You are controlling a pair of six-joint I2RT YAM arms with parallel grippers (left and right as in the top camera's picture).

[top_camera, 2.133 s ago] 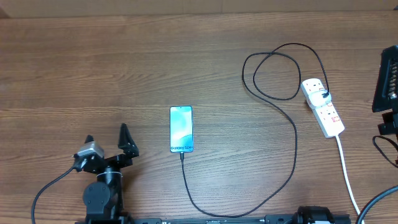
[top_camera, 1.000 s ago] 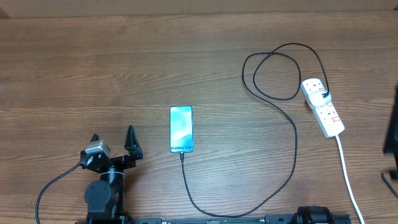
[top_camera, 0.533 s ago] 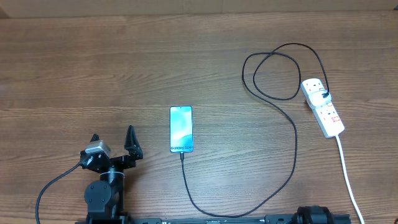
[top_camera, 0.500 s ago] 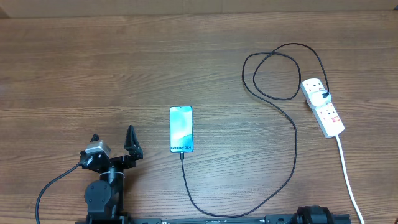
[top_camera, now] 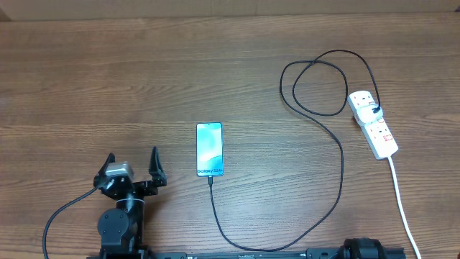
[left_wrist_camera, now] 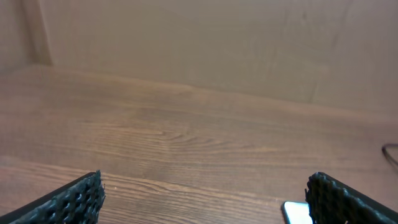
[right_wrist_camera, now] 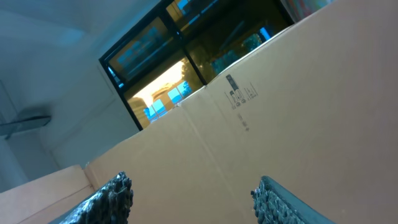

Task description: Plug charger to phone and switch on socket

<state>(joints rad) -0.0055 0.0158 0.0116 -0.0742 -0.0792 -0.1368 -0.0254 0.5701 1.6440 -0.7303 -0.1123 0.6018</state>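
Note:
The phone (top_camera: pixel 209 149) lies screen up mid-table, its screen lit with "Galaxy S24" text. The charger cable (top_camera: pixel 338 173) runs from the phone's near end, loops right and back, and its black plug (top_camera: pixel 375 110) sits in the white socket strip (top_camera: pixel 374 123) at the right. My left gripper (top_camera: pixel 131 165) is open and empty, left of the phone near the front edge. A corner of the phone (left_wrist_camera: pixel 296 212) shows by the right finger in the left wrist view. My right gripper (right_wrist_camera: pixel 193 193) is open, pointing up at a cardboard wall, and is out of the overhead view.
The strip's white cord (top_camera: pixel 401 208) runs to the front edge at the right. A cardboard wall (left_wrist_camera: pixel 199 43) stands along the table's far side.
The right arm has left the overhead view at the right edge. My left gripper has moved a little to the right and turned slightly.

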